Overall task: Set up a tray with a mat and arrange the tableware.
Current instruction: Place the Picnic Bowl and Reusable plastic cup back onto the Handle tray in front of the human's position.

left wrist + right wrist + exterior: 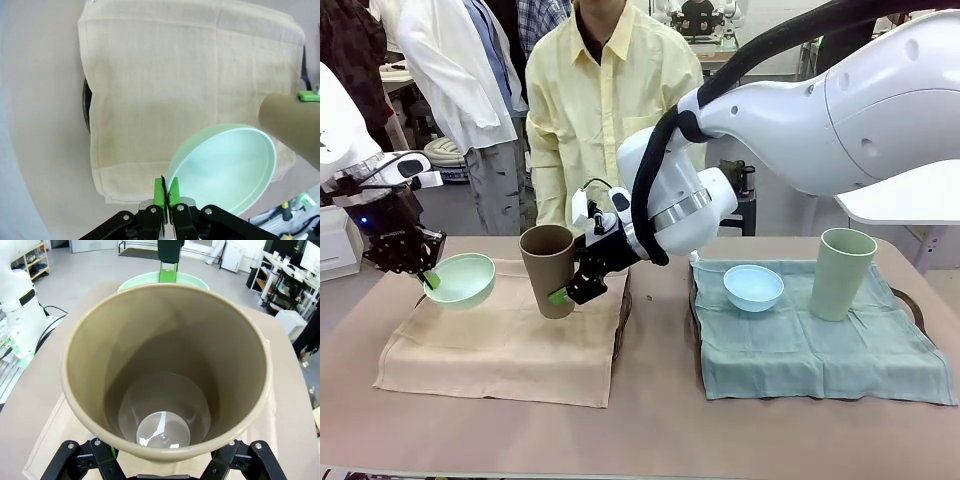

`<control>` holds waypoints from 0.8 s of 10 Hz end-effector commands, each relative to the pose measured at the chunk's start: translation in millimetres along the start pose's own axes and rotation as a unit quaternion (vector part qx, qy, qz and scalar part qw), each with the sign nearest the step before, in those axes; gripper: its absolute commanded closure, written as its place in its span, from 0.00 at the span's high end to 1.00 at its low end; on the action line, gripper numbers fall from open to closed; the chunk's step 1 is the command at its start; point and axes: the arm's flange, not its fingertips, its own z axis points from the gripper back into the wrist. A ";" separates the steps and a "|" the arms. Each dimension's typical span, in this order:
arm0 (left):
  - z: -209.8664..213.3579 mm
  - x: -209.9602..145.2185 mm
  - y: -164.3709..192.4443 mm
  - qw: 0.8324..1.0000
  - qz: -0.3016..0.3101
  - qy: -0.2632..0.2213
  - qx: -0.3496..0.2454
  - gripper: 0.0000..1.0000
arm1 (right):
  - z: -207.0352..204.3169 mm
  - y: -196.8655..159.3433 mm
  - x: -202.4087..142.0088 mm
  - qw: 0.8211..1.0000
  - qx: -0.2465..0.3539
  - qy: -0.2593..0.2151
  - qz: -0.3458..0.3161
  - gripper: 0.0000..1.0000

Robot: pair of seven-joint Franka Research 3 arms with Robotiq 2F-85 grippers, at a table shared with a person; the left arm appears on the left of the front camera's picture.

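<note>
The left gripper (426,279) pinches the rim of the matte mint-green bowl (462,279), held tilted above the beige cloth mat (510,345) — jaws clamped tight. The right gripper (563,292) grips the tall brown handleless tumbler (549,270) between its spread jaws — just beside the bowl, above the same mat.

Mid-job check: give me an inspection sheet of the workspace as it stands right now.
Surface: table with a beige mat left and a teal mat right.
Job's things: mint bowl and brown tumbler both held over the beige mat; blue bowl and pale green tumbler on the teal mat.
Clutter: nothing seen.
Grippers: left end effector pinches the mint bowl's rim; right end effector grips the brown tumbler.
Cables: black hose along the right arm.
Surroundings: person stands across the table.
</note>
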 end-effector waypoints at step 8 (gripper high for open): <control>-69.0 50.0 17.1 0.999 0.008 0.034 -0.012 0.04 | -30.1 -16.5 -31.3 0.998 0.049 0.010 -0.027 0.82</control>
